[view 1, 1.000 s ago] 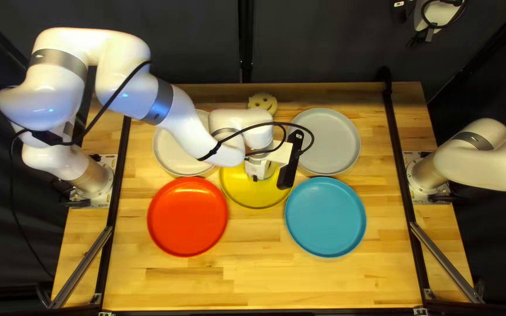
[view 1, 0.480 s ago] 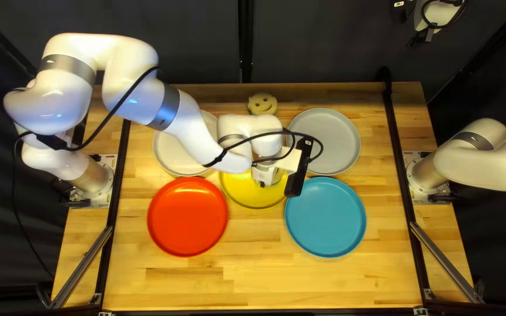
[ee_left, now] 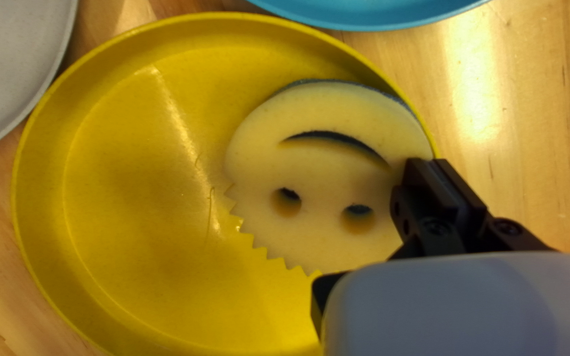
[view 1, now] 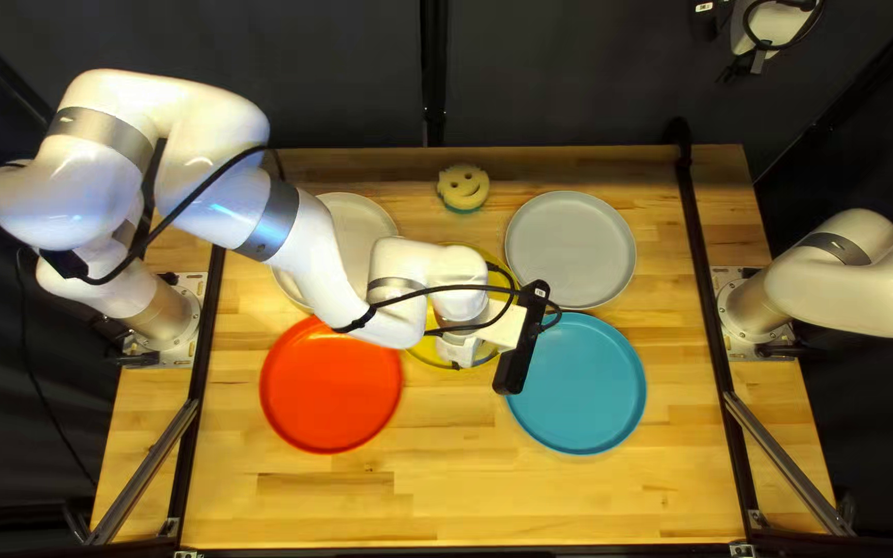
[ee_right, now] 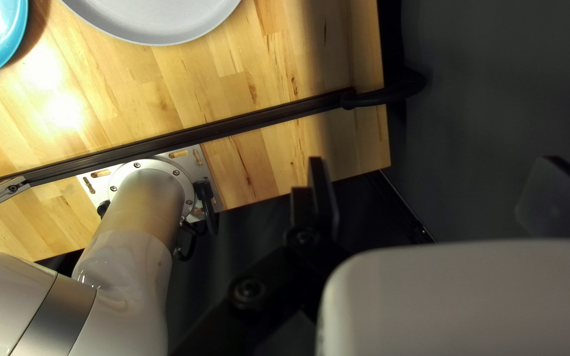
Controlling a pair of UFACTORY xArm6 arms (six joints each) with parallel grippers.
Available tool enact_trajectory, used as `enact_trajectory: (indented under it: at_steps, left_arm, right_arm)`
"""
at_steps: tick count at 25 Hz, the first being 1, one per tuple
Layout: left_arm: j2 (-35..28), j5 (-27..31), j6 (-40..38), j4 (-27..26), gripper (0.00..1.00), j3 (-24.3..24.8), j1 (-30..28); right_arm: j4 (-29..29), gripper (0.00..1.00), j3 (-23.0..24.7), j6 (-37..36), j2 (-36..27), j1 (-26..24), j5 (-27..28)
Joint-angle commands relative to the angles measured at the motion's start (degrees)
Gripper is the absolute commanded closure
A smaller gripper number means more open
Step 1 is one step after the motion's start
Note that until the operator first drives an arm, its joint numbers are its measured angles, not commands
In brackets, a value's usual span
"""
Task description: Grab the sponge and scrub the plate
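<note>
My left gripper [view 1: 459,346] has its two fingers [ee_left: 419,198] drawn together at the edge of the smiley sponge [ee_left: 338,109]; whether they pinch that edge I cannot tell. The sponge lies in the yellow plate [ee_left: 133,217], close to its rim. My right gripper [view 1: 772,26] stands wide, raised beyond the table's far right corner. Under it all is a pale wooden table [view 1: 447,475], with the red plate [view 1: 331,398] and blue plate [view 1: 586,393] on the near side. My left arm [view 1: 291,227] crosses above the off-white plate [view 1: 359,212] and hides much of the yellow one; the grey plate [view 1: 571,248] shows fully. Farther back sit a second smiley sponge [view 1: 463,186], then the dark curtain [view 1: 571,72].
</note>
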Motion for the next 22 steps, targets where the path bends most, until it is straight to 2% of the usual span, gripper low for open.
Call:
enact_trajectory:
  at_steps: [1,7,10,14,17,22]
  left_arm:
    - [2.3,0.9,3.4,-0.8,1.0,-2.6,3.0]
    - [4.7,1.5,6.2,-1.3,1.0,-5.5,6.2]
    - [4.0,2.3,6.6,-1.0,1.0,-5.4,7.0]
    - [0.9,1.8,6.2,-0.8,1.0,-1.5,7.3]
    - [-2.8,0.6,5.3,-1.0,1.0,3.9,6.9]
    - [-5.9,-0.6,1.4,-1.1,1.0,7.9,3.4]
  right_arm:
    - [0.0,0.0,0.0,0.0,0.0,0.0,0.0]
    - [0.0,0.0,0.0,0.0,0.0,0.0,0.0]
    - [0.0,0.0,0.0,0.0,0.0,0.0,0.0]
    - [0.0,0.0,0.0,0.0,0.0,0.0,0.0]
    - [0.0,0.0,0.0,0.0,0.0,0.0,0.0]
    - [0.0,0.0,0.0,0.0,0.0,0.0,0.0]
